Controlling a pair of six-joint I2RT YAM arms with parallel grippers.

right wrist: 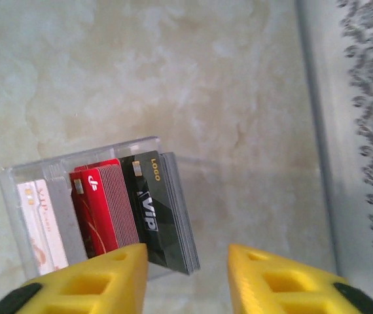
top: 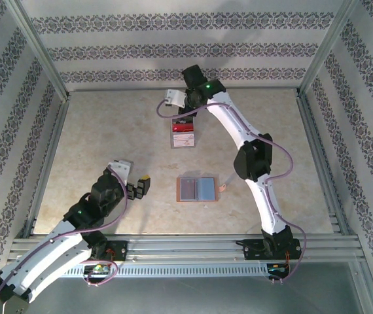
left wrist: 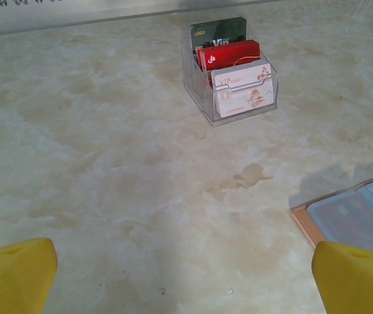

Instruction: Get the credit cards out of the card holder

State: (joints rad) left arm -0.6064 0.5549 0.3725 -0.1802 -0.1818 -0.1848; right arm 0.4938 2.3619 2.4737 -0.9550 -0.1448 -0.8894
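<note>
While the right gripper (right wrist: 185, 258) hangs open over the dark credit card (right wrist: 154, 209) in the clear stand (right wrist: 82, 156), top centre, left gripper (top: 139, 186) sits open lower left, card holder (top: 196, 189) unfolded mid-frame.

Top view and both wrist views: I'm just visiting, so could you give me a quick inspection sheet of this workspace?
Surface: marbled beige table, flat.
Job's things: card holder lies open mid-table, grey-blue inside up; cannot tell whether its pockets hold anything. Credit cards, in black, red and white groups, stand upright in a clear stand at the far side.
Clutter: small pale tab at the holder's right edge.
Grippers: left tool open, empty, left of the holder; right tool open, by the black cards.
Cables: purple cable looped along each arm.
Surroundings: patterned walls; metal rails at the near edge.
</note>
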